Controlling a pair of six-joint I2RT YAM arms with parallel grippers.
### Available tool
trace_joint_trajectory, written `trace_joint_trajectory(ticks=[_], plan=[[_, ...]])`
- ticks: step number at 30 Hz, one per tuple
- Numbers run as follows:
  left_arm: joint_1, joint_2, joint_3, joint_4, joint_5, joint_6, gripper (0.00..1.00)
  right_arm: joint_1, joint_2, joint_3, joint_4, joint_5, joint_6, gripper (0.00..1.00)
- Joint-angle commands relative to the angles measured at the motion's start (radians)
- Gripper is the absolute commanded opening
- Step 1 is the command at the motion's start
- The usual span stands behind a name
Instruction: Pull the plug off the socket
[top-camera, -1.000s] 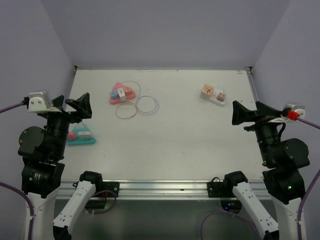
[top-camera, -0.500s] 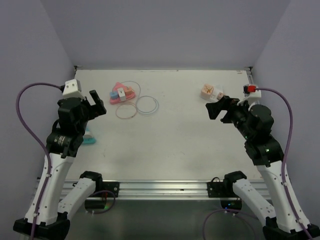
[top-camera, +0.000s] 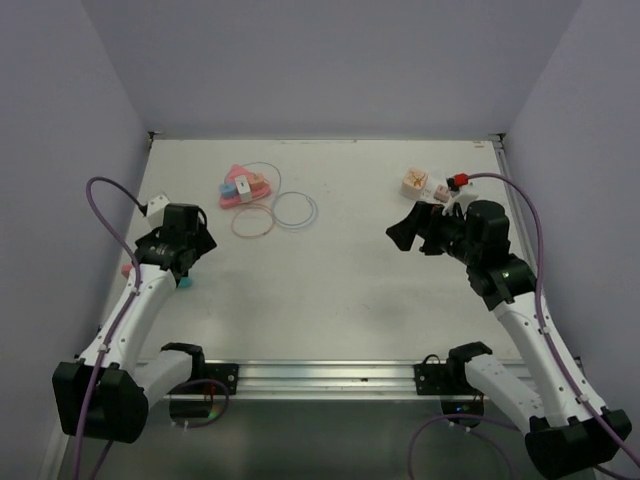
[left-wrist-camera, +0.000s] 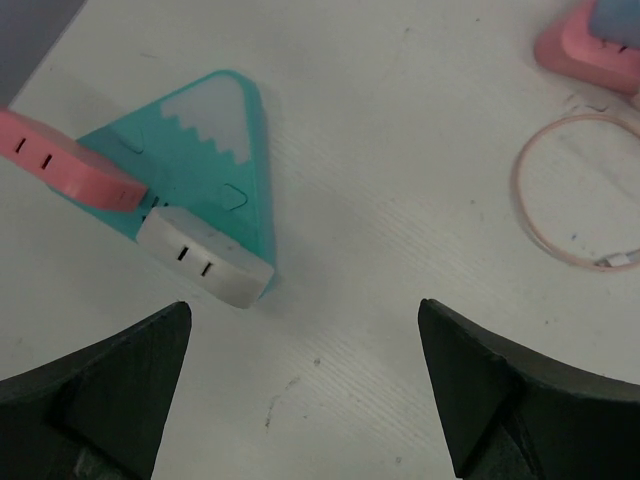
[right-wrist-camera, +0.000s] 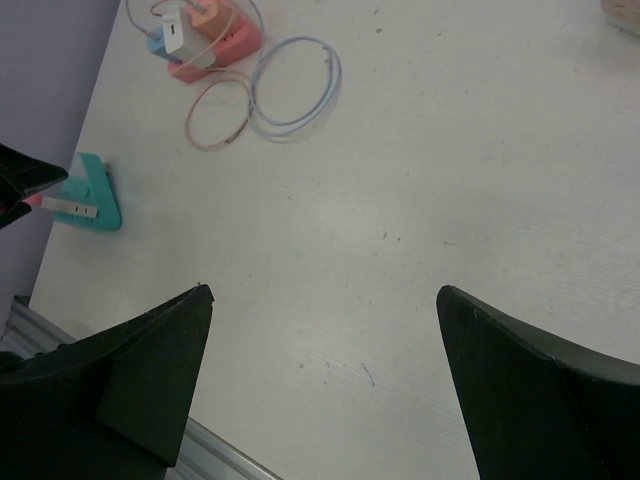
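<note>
Two plugs seen at edge of teal socket (left-wrist-camera: 213, 138), near left side of table (top-camera: 340, 290): white plug (left-wrist-camera: 205, 262), pink plug (left-wrist-camera: 62, 160). Left gripper (left-wrist-camera: 303, 306) held wide open above them. Right gripper (right-wrist-camera: 322, 292) spread wide, well apart from socket.

Facing bare desk (left-wrist-camera: 400, 250) straight ahead between the wide-gaping left jaws. Meeting a teal socket (left-wrist-camera: 205, 140) ahead on their left side, with a white plug (left-wrist-camera: 205, 260) and a pink plug (left-wrist-camera: 65, 165) at its near edge, and a pink cable ring (left-wrist-camera: 518, 190) ahead to the right. Looking over open desk between the right jaws, with cable rings (right-wrist-camera: 252, 100) and a pink socket (right-wrist-camera: 215, 40) lying well ahead to their left.
</note>
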Motion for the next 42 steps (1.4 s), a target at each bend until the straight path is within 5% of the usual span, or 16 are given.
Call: trace_joint_trajectory(ticks=[1, 9, 21, 42], plan=[[0.025, 0.007, -0.051, 0.010, -0.105, -0.183, 1.00, 0.002, 0.004, -0.019, 0.045, -0.058, 0.004, 0.99], [0.094, 0.048, -0.085, 0.002, -0.175, -0.381, 0.95, 0.002, -0.003, -0.053, 0.052, -0.070, -0.017, 0.99], [0.112, 0.165, -0.071, 0.014, -0.224, -0.574, 0.70, 0.002, -0.023, -0.081, 0.048, -0.063, -0.043, 0.99], [0.137, 0.162, -0.126, 0.063, -0.189, -0.541, 0.25, 0.003, -0.027, -0.084, 0.042, -0.073, -0.059, 0.99]])
